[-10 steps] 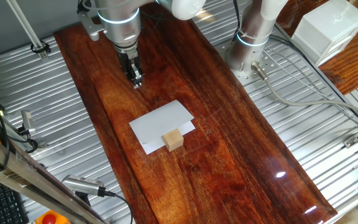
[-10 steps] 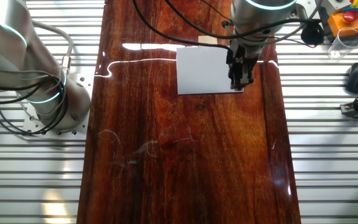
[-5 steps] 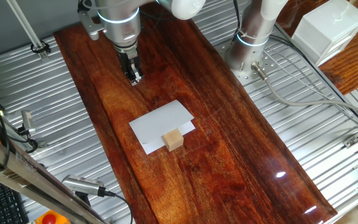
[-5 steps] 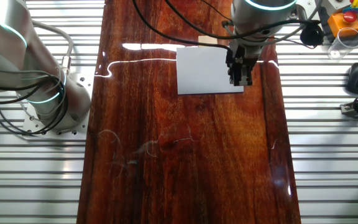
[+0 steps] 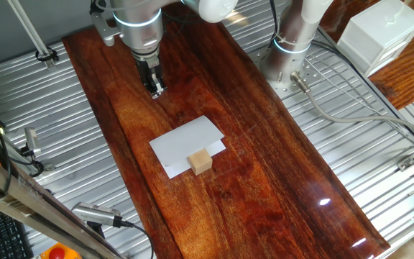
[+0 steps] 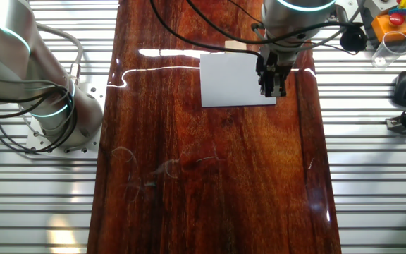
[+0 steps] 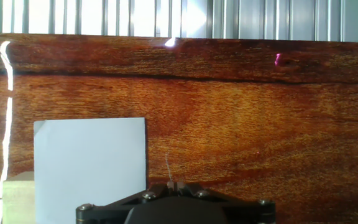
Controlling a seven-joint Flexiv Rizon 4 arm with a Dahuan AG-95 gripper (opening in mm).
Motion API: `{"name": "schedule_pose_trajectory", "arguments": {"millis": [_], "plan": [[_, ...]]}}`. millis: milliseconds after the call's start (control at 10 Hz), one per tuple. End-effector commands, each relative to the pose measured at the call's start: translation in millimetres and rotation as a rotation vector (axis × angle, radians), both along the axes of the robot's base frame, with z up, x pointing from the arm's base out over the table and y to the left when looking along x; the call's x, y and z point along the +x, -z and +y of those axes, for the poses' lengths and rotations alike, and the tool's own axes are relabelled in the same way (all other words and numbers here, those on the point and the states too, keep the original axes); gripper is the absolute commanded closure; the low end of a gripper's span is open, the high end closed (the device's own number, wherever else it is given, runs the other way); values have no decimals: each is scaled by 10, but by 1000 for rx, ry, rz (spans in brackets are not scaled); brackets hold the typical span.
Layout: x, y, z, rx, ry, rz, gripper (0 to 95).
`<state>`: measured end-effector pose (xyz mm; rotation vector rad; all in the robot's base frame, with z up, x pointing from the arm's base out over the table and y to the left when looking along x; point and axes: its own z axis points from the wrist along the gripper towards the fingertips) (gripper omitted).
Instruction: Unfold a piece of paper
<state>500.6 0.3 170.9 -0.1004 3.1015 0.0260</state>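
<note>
Hand (image 5: pixel 157 92) hovers closed and empty above the dark wooden desk (image 5: pixel 279 180), clear of the folded white paper sheet (image 5: pixel 185 140). We guess the small tan wooden cube (image 5: pixel 200 162) pins one edge for unfolding.

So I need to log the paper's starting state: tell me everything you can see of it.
The piece of paper is a thin, plain white rectangle lying flat on the dark wooden table, still folded, with a lower layer peeking out along one edge. A small wooden cube sits on that edge, weighing it down. The gripper hangs above the table off the opposite side, not touching the sheet.
</note>
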Motion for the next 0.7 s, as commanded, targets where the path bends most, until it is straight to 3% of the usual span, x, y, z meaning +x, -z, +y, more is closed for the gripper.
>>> {"name": "schedule_pose_trajectory", "arguments": {"millis": [100, 700], "plan": [[-11, -1, -1, -7, -124, -21, 950], [-38, 4, 1, -13, -128, -21, 950]]}}
